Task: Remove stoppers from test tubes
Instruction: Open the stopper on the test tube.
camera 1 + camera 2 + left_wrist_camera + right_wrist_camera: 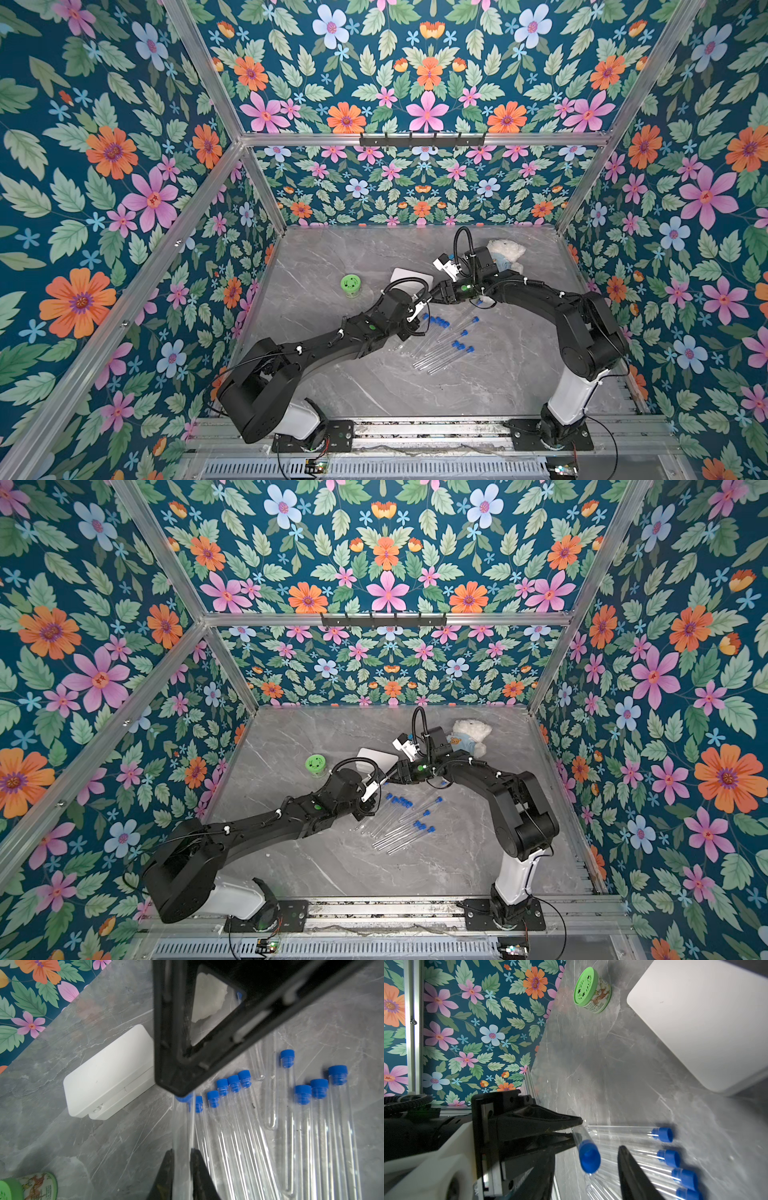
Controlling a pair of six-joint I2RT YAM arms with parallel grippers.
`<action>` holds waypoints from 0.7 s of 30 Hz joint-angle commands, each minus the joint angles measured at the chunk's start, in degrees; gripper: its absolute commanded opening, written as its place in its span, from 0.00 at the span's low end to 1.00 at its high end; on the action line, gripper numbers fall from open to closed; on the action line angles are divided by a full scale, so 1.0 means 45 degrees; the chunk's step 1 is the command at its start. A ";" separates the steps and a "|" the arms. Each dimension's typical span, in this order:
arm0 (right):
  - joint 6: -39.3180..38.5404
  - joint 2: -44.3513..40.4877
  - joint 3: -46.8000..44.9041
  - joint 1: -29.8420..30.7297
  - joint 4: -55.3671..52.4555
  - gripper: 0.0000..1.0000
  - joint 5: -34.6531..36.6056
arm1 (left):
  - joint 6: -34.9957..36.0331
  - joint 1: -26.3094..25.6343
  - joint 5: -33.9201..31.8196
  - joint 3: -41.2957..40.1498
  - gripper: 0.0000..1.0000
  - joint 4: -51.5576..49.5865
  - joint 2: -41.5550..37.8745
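My left gripper (pixel 181 1159) is shut on a clear test tube (pixel 182 1126) and holds it off the table. A blue stopper (pixel 589 1156) sits in that tube's end. My right gripper (pixel 591 1153) is open, with one finger on each side of the stopper and a gap visible to the right finger (pixel 633 1176). In both top views the two grippers (pixel 419 305) (pixel 390 775) meet nose to nose above the table. Several stoppered test tubes (pixel 444 345) lie side by side in front of them, their blue stoppers (pixel 233 1083) toward the back.
A shut white box (pixel 409 276) lies just behind the grippers. A green-lidded tin (pixel 351 284) stands to its left, and a white plush toy (pixel 507 253) sits at the back right behind the right arm. Small blue bits (pixel 478 302) lie under the right arm.
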 commanded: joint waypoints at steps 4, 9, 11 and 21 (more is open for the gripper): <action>-0.0223 0.0063 0.0104 0.0039 0.0154 0.40 -0.0366 | 0.0163 -0.0025 0.0068 0.0045 0.00 0.0192 -0.0048; -0.0297 0.0161 0.0184 0.0060 0.0016 0.39 -0.0441 | 0.0176 -0.0021 0.0045 0.0018 0.00 0.0211 -0.0106; -0.0351 0.0209 0.0222 0.0079 -0.0086 0.39 -0.0475 | 0.0181 -0.0027 0.0044 -0.0002 0.00 0.0211 -0.0116; -0.0370 0.0278 0.0261 0.0111 -0.0111 0.31 -0.0650 | 0.0221 -0.0038 -0.0021 -0.0024 0.00 0.0231 -0.0089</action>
